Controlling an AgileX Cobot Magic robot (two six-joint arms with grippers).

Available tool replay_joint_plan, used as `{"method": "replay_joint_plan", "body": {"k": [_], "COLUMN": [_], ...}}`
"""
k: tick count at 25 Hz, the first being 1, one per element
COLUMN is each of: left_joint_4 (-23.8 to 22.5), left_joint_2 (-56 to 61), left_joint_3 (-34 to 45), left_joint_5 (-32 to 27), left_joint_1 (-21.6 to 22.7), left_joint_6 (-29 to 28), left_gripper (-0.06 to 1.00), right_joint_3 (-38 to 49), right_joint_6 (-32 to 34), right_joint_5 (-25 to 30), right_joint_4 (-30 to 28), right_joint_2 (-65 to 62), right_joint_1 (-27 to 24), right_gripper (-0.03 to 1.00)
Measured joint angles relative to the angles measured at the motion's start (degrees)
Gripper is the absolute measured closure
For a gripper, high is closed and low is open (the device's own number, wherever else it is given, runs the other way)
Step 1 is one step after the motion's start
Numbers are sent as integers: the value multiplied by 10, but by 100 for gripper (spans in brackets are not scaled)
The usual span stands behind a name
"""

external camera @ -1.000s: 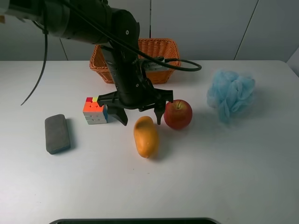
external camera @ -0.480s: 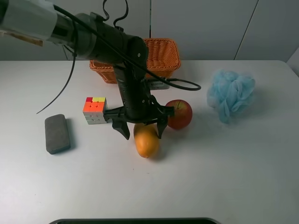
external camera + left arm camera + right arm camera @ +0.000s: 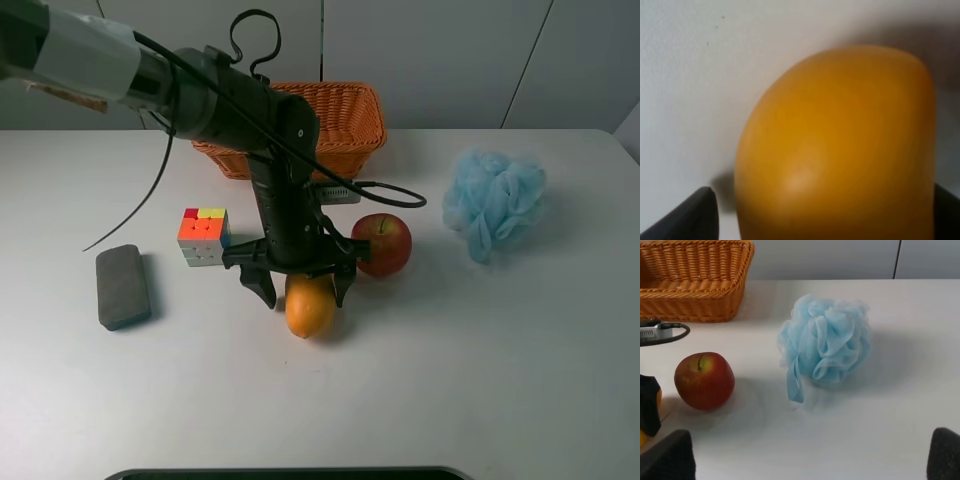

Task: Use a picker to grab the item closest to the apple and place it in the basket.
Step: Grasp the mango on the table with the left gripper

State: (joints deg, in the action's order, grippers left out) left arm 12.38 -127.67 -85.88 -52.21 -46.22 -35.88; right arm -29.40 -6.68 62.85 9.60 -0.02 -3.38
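Note:
An orange mango (image 3: 310, 306) lies on the white table just left of the red apple (image 3: 383, 243). My left gripper (image 3: 305, 288) is open and lowered over the mango, one finger on each side of it. The left wrist view is filled by the mango (image 3: 840, 145), with the dark fingertips (image 3: 690, 217) at the frame's corners. The wicker basket (image 3: 345, 125) stands at the back of the table behind the arm. The right wrist view shows the apple (image 3: 704, 380) and the basket (image 3: 695, 280); the right gripper's fingertips (image 3: 667, 460) are spread wide and hold nothing.
A colourful puzzle cube (image 3: 203, 236) sits left of the mango and a grey eraser-like block (image 3: 123, 285) further left. A blue bath pouf (image 3: 495, 203) lies at the right, also in the right wrist view (image 3: 827, 342). A black cable (image 3: 385, 195) trails past the apple.
My left gripper has moved forward and down from behind the mango until its open fingers straddle it. The mango, apple and other objects have not moved.

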Motion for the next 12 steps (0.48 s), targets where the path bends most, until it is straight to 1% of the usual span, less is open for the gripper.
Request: {"method": "replay_joint_plan", "body": {"k": [2, 4, 12], "left_joint_4": [0, 1, 1], "left_joint_2": [0, 0, 0], "left_joint_3": [0, 0, 0], "left_joint_5": [1, 1, 1], "left_joint_1": [0, 0, 0], "left_joint_6": [1, 2, 2], "left_gripper": [25, 36, 35], "right_joint_3": [0, 0, 0], "right_joint_6": [0, 0, 0], "right_joint_5": [0, 0, 0], "right_joint_4": [0, 0, 0], "right_joint_2": [0, 0, 0], "right_joint_1": [0, 0, 0], "right_gripper": [27, 27, 27]}}
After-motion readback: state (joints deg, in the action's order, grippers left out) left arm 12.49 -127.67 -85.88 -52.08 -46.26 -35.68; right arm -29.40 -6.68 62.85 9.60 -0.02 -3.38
